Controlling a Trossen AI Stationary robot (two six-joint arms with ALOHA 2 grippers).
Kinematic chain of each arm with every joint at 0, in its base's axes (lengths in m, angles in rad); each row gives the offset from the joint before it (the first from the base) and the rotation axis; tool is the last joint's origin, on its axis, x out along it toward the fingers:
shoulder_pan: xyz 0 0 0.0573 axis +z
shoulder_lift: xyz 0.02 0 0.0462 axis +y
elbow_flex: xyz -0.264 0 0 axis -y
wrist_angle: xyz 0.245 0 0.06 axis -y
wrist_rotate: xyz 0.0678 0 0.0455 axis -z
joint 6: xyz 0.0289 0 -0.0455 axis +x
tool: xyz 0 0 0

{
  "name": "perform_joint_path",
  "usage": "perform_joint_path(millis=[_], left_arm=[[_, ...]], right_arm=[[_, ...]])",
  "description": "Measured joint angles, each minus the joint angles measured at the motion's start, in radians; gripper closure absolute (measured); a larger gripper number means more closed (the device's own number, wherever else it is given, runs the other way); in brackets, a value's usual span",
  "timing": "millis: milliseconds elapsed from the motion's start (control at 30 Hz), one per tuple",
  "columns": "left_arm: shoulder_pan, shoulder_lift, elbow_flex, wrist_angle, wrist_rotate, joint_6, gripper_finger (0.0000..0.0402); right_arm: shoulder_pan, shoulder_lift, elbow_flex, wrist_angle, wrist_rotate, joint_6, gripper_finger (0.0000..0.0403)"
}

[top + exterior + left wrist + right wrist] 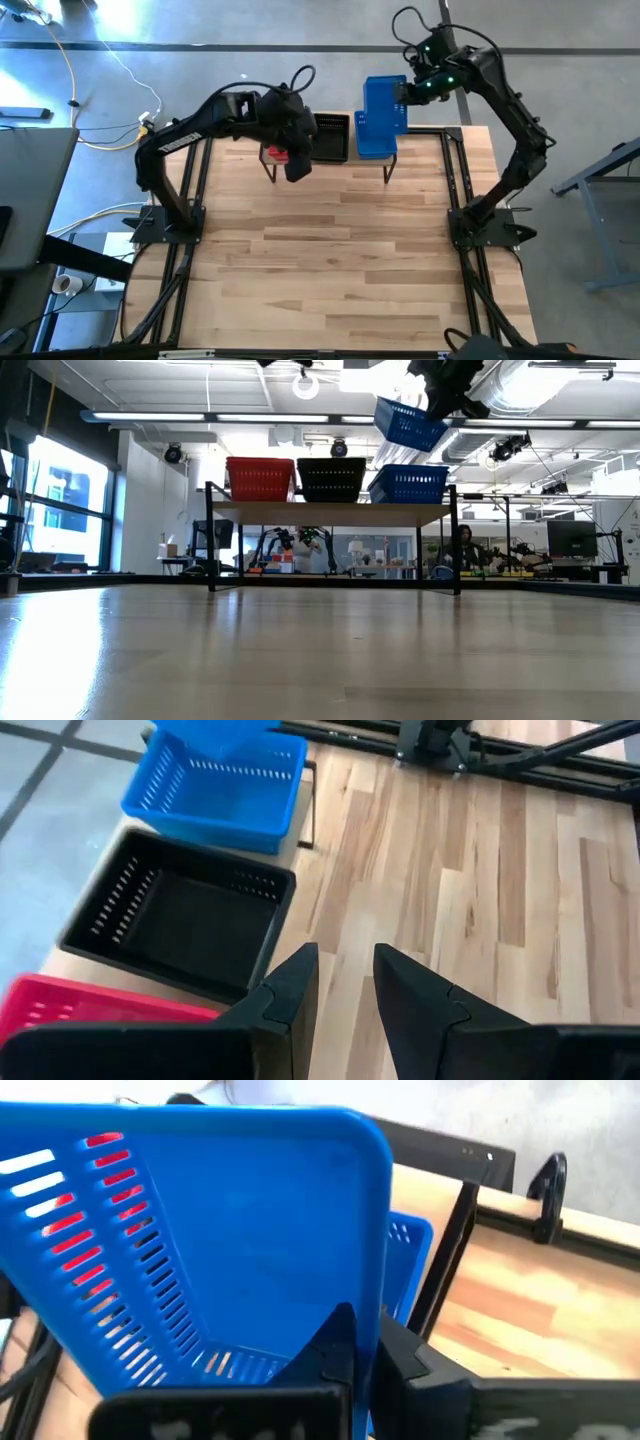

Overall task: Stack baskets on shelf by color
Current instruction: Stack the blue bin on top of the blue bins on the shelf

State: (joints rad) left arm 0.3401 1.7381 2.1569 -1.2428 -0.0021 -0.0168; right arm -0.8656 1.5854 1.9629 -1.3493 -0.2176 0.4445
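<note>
Shelf (330,510) at far edge of table, three stacks on it: red basket (260,479) left, black basket (331,479) middle, blue stack (410,484) right.

R gripper (365,1342) clenched on the rim of a blue basket (410,422), held tilted in the air above and just far-right of the blue stack. Not yet touching it.

L gripper (345,982) hovers over the shelf's left end, above red/black, fingers parted, nothing between them. Waiting, by the look of it.

Step in hand, as I judge it: nest the held blue into the blue stack.

How to do well:
- Level the basket first; the tilt would catch a corner on the stack's rim.
- Square long sides w/ the stack below before descent. From high view it sits slightly off toward the far-right.
- Lower straight down, slow; let go only once seated.
- Risk: a sideways shove pushes the stack off shelf's right end, or into black next to it.
- Keep L arm clear of R's path.
</note>
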Motion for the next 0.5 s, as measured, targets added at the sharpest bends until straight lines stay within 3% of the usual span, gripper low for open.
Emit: perform_joint_path(millis=[300,500], left_arm=[[0.014,-0.247,-0.398,0.331,0.042,-0.060,0.0312],[0.014,-0.375,-0.590,0.450,0.043,-0.077,0.0312]], right_arm=[[0.013,0.064,0.000,-0.046,-0.044,0.022,0.0403],[0.024,0.102,0.000,-0.064,-0.092,0.047,0.0403]])
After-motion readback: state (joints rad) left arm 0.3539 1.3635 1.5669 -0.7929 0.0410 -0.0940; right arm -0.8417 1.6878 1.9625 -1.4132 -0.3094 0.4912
